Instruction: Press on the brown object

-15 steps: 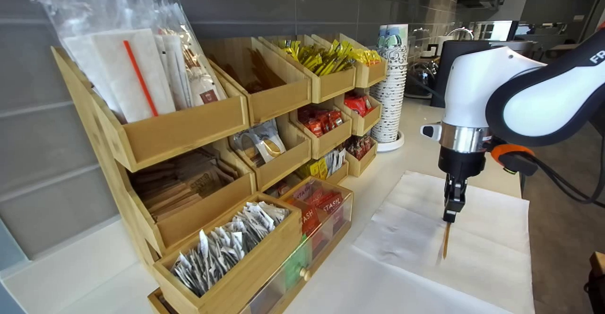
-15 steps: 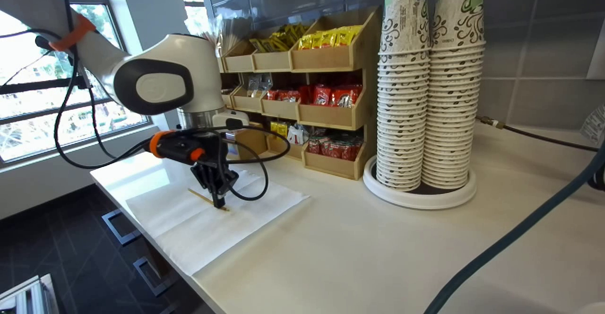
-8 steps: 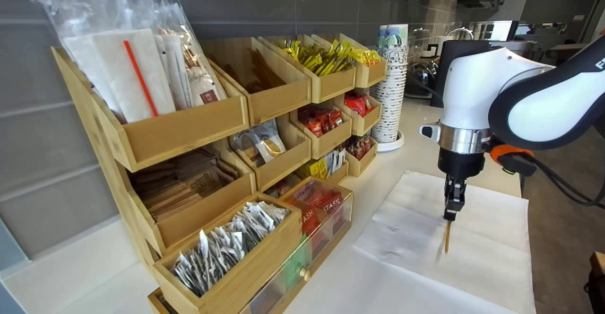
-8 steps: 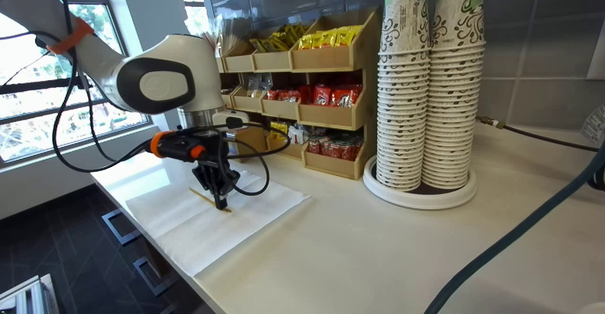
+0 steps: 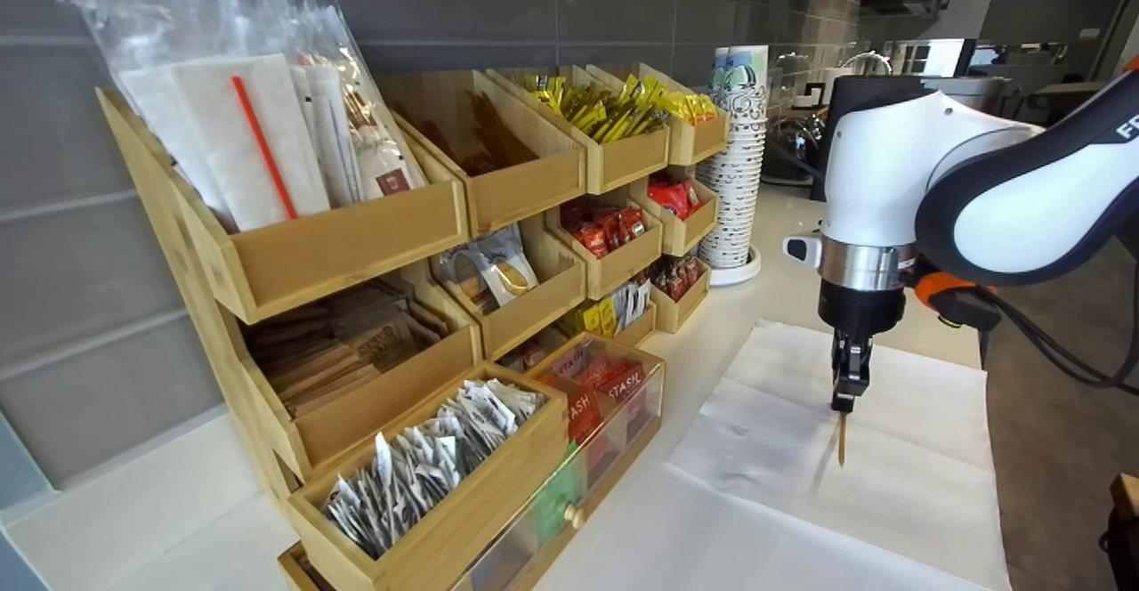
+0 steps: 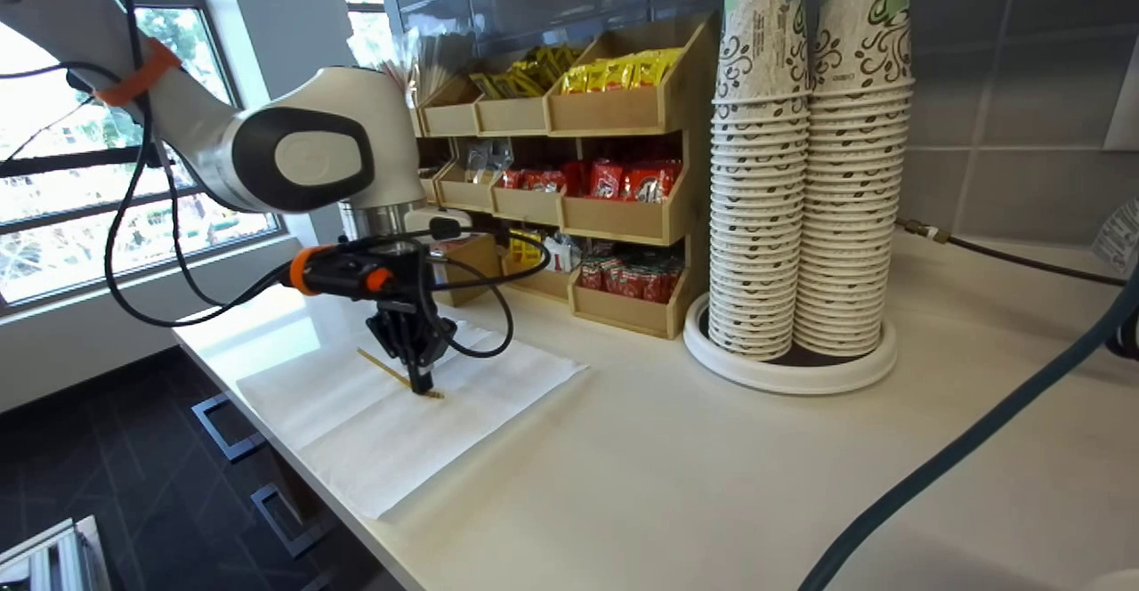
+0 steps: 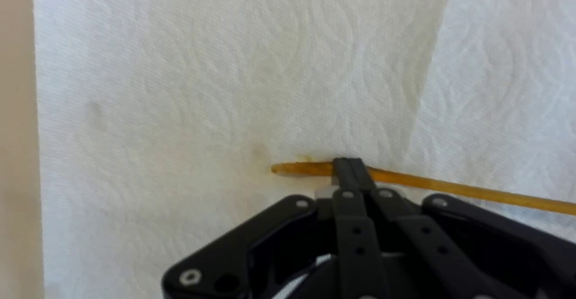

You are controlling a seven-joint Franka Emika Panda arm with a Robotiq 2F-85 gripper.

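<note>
1. A lone robot claw (image 7: 349,164) stood clenched at the lower centre of the wrist view, its black fingers together, nothing seen gripped between them.
2. Directly beneath the fingertips, the brown stick (image 7: 432,183) lay on a white paper towel (image 7: 157,110), its long axis crossing under the claw: a short end poked out left, the longer run slanted toward the right edge.
3. The coming press appeared to turn on that crossing, near one end; contact seemed likely, its force impossible to read.
4. Slender, faintly glossy and rounded at the tip, the stick looked apt to roll under an off-centre push.
5. The towel showed embossed swirls, a soft crease at upper right and small smudges.
6. In an exterior view, ridged paper cups (image 6: 792,217) towered right of centre beside light wooden bins (image 6: 525,206).
</note>
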